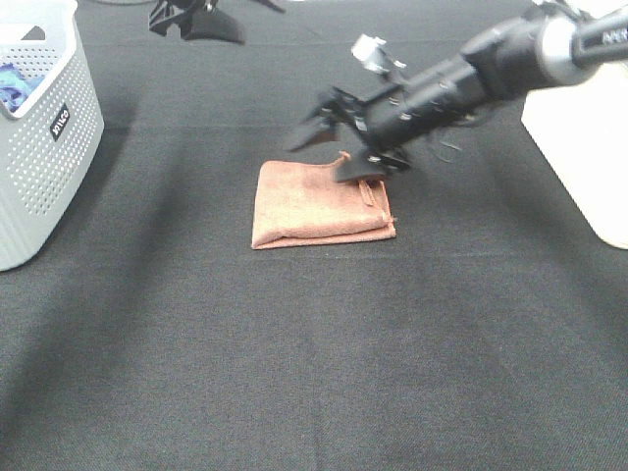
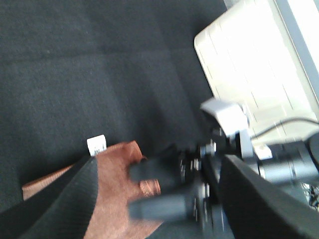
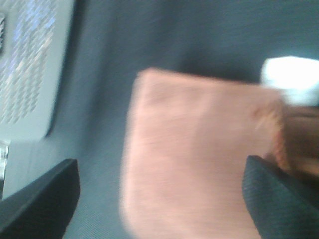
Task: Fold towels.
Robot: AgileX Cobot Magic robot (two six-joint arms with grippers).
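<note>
The reddish-brown towel (image 1: 319, 201) lies folded into a rectangle on the black table, near the middle. My right gripper (image 1: 336, 147) reaches in from the upper right and hovers open over the towel's far edge, one finger just above the cloth. In the right wrist view the towel (image 3: 199, 154) fills the space between the spread fingers (image 3: 40, 204), blurred. My left gripper (image 1: 196, 18) is at the far back of the table, away from the towel, open and empty. Its wrist view shows the towel (image 2: 114, 199), the white tag (image 2: 96, 145) and the right gripper (image 2: 164, 191).
A grey perforated basket (image 1: 39, 128) holding a blue cloth (image 1: 15, 83) stands at the left edge. A white container (image 1: 579, 147) stands at the right edge and also shows in the left wrist view (image 2: 249, 64). Black table cloth (image 1: 314, 373) covers the front.
</note>
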